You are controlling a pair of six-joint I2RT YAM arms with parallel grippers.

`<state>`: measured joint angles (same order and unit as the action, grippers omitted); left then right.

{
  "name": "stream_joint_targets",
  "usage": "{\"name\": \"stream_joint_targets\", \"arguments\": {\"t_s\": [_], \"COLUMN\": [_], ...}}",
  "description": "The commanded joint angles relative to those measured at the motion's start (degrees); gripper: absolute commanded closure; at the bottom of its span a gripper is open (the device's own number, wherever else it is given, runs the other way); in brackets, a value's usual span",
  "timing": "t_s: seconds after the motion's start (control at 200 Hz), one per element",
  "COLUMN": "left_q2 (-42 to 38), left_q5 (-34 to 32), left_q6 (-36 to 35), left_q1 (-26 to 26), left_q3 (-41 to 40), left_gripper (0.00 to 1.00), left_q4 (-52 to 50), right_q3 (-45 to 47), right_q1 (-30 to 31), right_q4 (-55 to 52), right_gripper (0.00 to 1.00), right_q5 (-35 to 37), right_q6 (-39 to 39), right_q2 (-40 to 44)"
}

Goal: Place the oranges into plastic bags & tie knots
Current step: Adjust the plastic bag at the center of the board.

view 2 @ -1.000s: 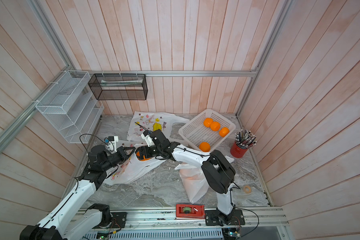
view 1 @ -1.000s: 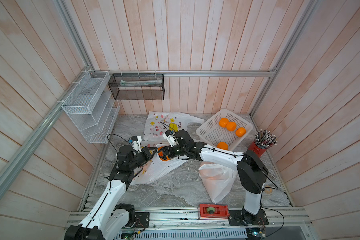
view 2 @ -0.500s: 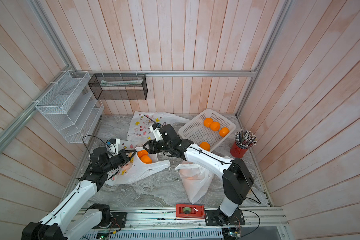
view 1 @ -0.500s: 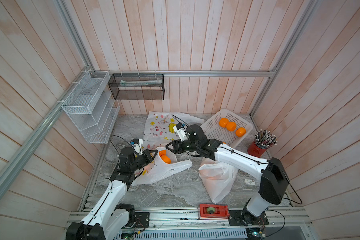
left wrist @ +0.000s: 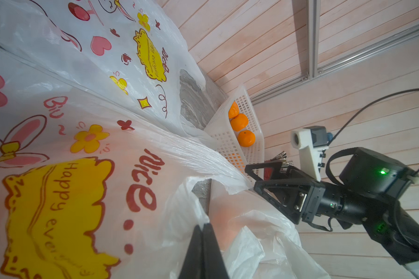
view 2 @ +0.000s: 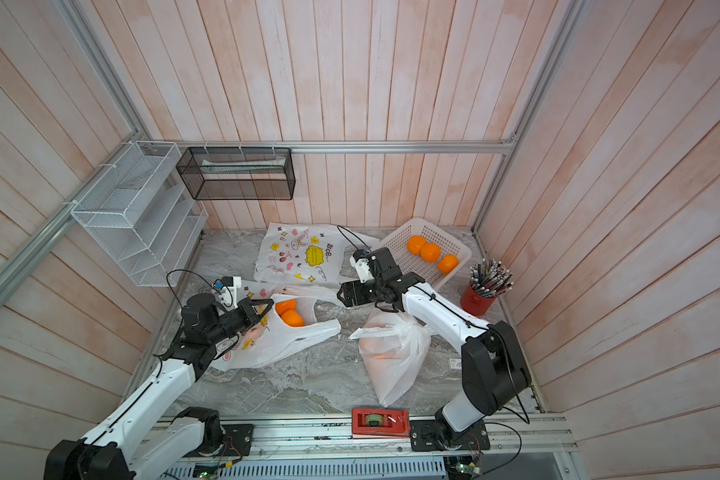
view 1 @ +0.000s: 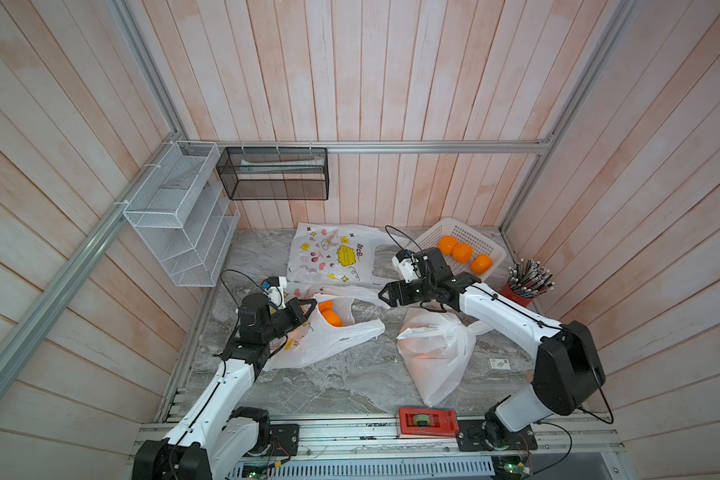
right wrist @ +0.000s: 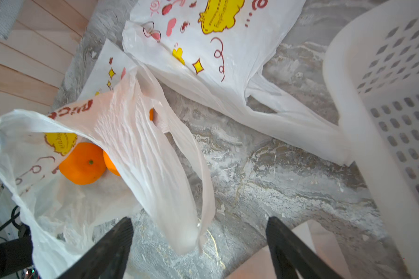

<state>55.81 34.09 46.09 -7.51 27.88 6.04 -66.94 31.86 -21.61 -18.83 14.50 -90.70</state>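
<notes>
Left pincer (left wrist: 203,225) is seen fully closed, with the rim of the open printed bag (view 1: 341,336) pinched in it and the mouth held up off the worktop (view 1: 350,374). Two oranges (right wrist: 82,163) are seen inside that bag, near the mouth, touching each other. One loose handle loop (right wrist: 179,183) is left free on the side towards the right arm. Right pincer (view 1: 381,295) is held wide apart with nothing gripped, above bare worktop just beside that free loop. Three more oranges (view 1: 462,251) are lined up in the white basket (view 1: 472,235) at the back right corner; the basket's edge is close behind the right wrist. A flat printed bag (view 1: 329,255) is spread against the back wall. A filled plain bag (view 1: 437,357) is lying under the right forearm; whether it is knotted cannot be told. Clear marble is left between the two bags and along the front edge. A red pencil cup (view 1: 520,291) is set by the right wall.
</notes>
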Motion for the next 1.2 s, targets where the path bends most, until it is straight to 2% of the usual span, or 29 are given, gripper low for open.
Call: {"name": "stream_joint_targets", "arguments": {"t_s": [0.0,0.1,0.225,0.295,0.365,0.485,0.63,0.695,0.8,0.98,1.15,1.195], "left_q2": [0.51,0.87,1.03,0.97,0.94,0.26,-0.59,-0.78,-1.31,-1.35,0.73,1.60], "left_q5": [0.46,0.54,0.06,-0.16,-0.46,-0.69,0.14,-1.32,-6.85,-20.41,-33.61,-37.19], "left_q6": [-1.31,-1.69,-2.22,-3.04,-4.53,-9.85,-18.36,-24.07,-33.75,-44.03,-48.33,-48.86], "left_q1": [0.29,0.30,0.30,0.30,0.30,0.26,-0.71,-4.11,-13.93,-31.89,-48.45,-52.38], "left_q3": [0.05,0.46,0.88,1.53,2.56,6.49,12.43,15.07,18.00,17.64,16.45,16.05], "left_gripper": [1.00,1.00,0.99,0.94,0.87,0.71,0.58,0.54,0.48,0.45,0.42,0.39], "left_q4": [1.17,1.16,1.06,0.75,-0.37,-3.36,-6.59,-9.11,-12.68,-16.00,-19.05,-19.39], "right_q3": [0.85,0.21,-1.63,-2.00,-1.58,-0.61,0.69,1.41,2.25,3.41,3.99,4.10], "right_q1": [0.13,0.19,0.08,0.08,0.01,-0.61,-2.38,-3.48,-4.82,-5.58,-5.67,-5.67], "right_q4": [0.79,2.04,2.39,3.49,5.20,7.08,8.22,9.10,10.04,11.52,10.99,11.01], "right_gripper": [0.11,0.13,0.31,0.47,0.66,1.00,1.00,1.00,1.00,1.00,1.00,1.00], "right_q5": [-5.85,-6.59,-6.66,-6.66,-6.70,-7.69,-10.39,-11.86,-12.81,-12.64,-12.62,-12.42], "right_q6": [-4.23,-5.16,-5.54,-4.98,-4.09,-2.30,1.40,3.65,6.67,8.76,9.01,8.93], "right_q2": [-1.85,-3.84,-6.72,-7.37,-6.97,-5.51,-4.11,-3.50,-2.42,-1.32,-1.04,-0.91]}}
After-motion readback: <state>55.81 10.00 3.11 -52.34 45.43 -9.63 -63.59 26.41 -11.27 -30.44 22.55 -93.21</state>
